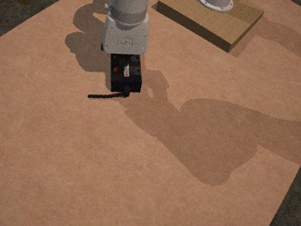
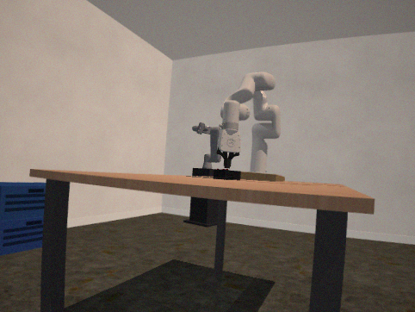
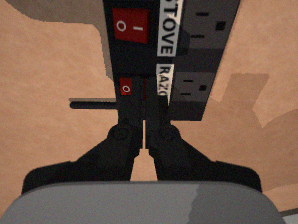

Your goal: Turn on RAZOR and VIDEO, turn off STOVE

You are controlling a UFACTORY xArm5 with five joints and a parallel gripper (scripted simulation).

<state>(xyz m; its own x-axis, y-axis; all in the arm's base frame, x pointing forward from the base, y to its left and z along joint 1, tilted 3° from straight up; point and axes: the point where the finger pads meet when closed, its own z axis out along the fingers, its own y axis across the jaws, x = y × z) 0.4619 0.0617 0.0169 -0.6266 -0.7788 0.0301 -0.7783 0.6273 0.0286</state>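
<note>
The black power strip (image 1: 125,81) (image 2: 213,172) (image 3: 200,50) lies flat on the table (image 1: 145,188) (image 2: 267,193), right way up, with its far part hidden under my arm. In the wrist view the red STOVE switch (image 3: 130,25) shows in full beside its white label. The red RAZOR switch (image 3: 125,89) is half covered by my fingers. The VIDEO switch is not visible. My gripper (image 3: 144,92) (image 2: 227,163) is shut and empty, with its tips down on the RAZOR switch at the strip's cord end.
The strip's black cord (image 1: 102,96) (image 3: 92,104) sticks out to the left on the table. The arm's base stands on a wooden block (image 1: 211,20) at the back. A blue cabinet (image 2: 19,215) stands on the floor.
</note>
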